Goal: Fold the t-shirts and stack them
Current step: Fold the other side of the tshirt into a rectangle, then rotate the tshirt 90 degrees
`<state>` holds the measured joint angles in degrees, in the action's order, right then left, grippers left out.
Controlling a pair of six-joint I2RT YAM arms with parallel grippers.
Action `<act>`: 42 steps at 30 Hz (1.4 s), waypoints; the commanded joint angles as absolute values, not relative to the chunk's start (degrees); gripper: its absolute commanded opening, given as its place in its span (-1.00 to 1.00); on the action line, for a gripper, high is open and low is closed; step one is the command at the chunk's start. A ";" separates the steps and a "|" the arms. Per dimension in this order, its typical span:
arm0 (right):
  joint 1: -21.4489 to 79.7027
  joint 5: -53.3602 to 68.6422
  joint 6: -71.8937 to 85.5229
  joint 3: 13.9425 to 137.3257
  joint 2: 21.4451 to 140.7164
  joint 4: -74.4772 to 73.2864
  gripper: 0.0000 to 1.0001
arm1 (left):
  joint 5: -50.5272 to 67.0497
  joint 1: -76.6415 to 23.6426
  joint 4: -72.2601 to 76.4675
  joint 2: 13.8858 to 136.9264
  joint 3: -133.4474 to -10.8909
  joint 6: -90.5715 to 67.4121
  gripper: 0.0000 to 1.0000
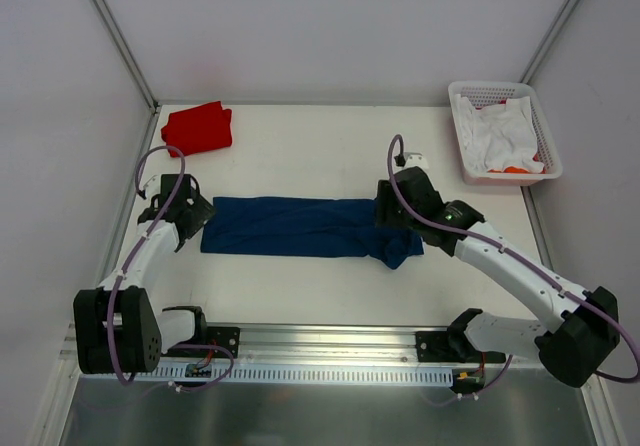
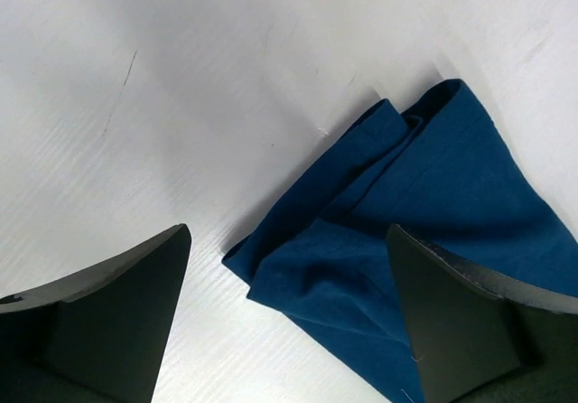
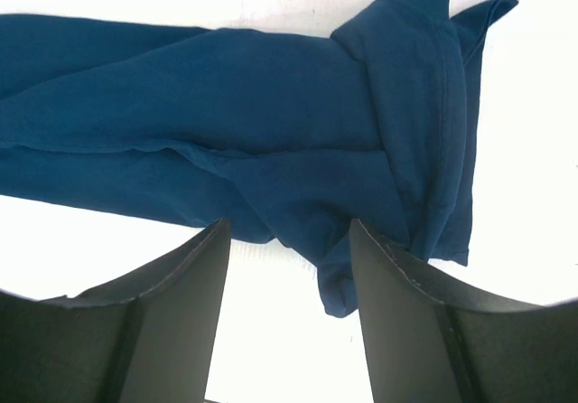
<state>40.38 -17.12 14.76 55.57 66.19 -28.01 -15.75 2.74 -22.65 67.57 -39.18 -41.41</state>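
Navy shirt (image 1: 300, 227): a limp strip lying across the middle of the table (image 1: 300, 161).
It looks light and soft, and I judge it will sag unless I pinch every layer at the end corners. My left gripper (image 1: 187, 215) and right gripper (image 1: 394, 206) are spread wide, one over each end, gripping nothing. The red shirt (image 1: 197, 128) lies folded at the far left corner.

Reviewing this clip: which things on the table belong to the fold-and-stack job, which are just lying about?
Job: navy t-shirt, folded into a long strip mid-table; red t-shirt, folded, far left corner; left gripper and right gripper, both open over the strip's ends.
Lying about: white basket, far right; white cloth inside it, unclear whether a shirt.
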 commanded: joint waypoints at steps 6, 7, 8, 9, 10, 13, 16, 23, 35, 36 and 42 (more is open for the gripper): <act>40.25 -16.00 17.40 52.12 71.62 -24.35 0.17 | -14.77 3.34 -21.88 64.42 -43.06 -39.55 0.83; 40.25 -15.65 17.66 51.25 72.15 -23.30 0.16 | -14.33 3.43 -21.88 64.42 -43.24 -39.38 0.83; 40.25 -15.38 18.10 50.89 73.55 -22.86 0.16 | -14.15 3.34 -21.71 64.42 -43.59 -39.29 0.84; 40.34 -15.29 18.37 50.54 74.26 -22.42 0.16 | -14.06 3.43 -21.62 64.34 -43.85 -39.20 0.84; 40.34 -15.03 18.54 50.19 74.88 -21.63 0.16 | -13.45 3.43 -21.71 64.34 -44.03 -38.85 0.84; 40.34 -14.77 19.07 49.22 77.95 -20.22 0.16 | -12.48 3.34 -21.45 63.99 -44.65 -38.59 0.84; 40.43 -15.20 19.16 48.34 81.64 -18.72 0.17 | -11.08 3.34 -21.01 63.20 -45.00 -38.50 0.84; 41.66 -21.18 14.59 51.59 92.01 -20.21 0.18 | -8.18 3.34 -19.86 61.70 -44.47 -38.41 0.84; 41.66 -21.35 11.78 62.57 101.77 -28.03 0.24 | -2.20 3.43 -19.34 57.93 -44.82 -38.41 0.84; 41.66 -21.88 11.26 63.19 101.86 -28.82 0.24 | -2.02 3.34 -19.25 57.48 -44.74 -38.41 0.84; 40.70 -25.48 9.14 69.78 104.41 -32.60 0.27 | -0.18 3.34 -19.34 54.76 -43.68 -38.85 0.84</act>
